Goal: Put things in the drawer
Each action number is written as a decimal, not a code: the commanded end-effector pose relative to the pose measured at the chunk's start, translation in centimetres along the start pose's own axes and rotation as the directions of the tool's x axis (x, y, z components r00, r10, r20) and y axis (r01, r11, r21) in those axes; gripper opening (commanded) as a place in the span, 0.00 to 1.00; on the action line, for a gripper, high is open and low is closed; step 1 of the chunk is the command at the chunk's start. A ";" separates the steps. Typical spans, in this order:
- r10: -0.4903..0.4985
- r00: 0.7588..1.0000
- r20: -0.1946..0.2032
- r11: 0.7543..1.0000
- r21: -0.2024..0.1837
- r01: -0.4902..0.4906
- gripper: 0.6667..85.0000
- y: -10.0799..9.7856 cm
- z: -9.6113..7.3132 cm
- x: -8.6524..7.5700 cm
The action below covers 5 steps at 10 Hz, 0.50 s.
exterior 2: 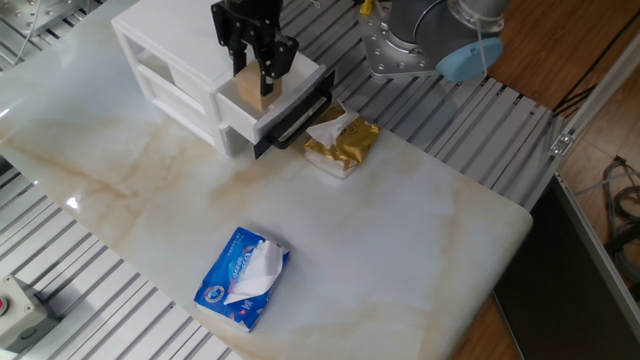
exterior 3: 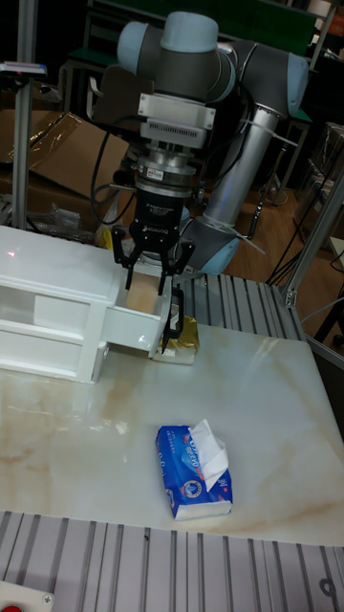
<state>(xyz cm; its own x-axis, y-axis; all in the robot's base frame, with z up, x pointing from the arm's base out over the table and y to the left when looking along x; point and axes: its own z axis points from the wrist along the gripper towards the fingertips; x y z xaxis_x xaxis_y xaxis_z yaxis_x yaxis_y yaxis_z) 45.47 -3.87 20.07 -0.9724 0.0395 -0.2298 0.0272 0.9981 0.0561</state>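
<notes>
In the fixed view, the black gripper hangs at about 11 o'clock of the picture, over the pulled-out drawer of the white two-tier cabinet. Its two fingers are closed onto the light-tan wooden cube, one on each side, and the cube's lower part sits down inside the open drawer. The drawer's black bar handle faces toward 4 o'clock. Just beside the handle, at its 4 o'clock, lies a gold tissue pack on the marbled white counter. A blue tissue pack lies well apart, toward 6 o'clock.

In the tall fixed view, the gripper points straight down from the grey arm, its fingers clamped on the cube within the drawer, which juts toward 3 o'clock from the cabinet. The gold pack peeks out behind the drawer front; the blue pack rests at 6 o'clock on the counter
</notes>
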 end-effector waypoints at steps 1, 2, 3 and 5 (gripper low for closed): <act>-0.003 1.000 0.008 1.000 -0.019 0.003 0.00 0.6 0.5 0.2; -0.007 1.000 0.002 1.000 -0.025 0.007 0.00 0.7 0.5 0.4; -0.014 1.000 0.000 1.000 -0.025 0.014 0.00 0.7 0.6 0.4; -0.016 1.000 -0.006 1.000 -0.015 0.016 0.00 0.3 0.6 0.6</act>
<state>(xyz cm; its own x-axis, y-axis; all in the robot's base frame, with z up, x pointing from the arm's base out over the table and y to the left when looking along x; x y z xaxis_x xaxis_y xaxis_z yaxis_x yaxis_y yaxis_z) 45.12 -3.58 19.41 -0.9738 0.0254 -0.2258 0.0119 0.9981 0.0608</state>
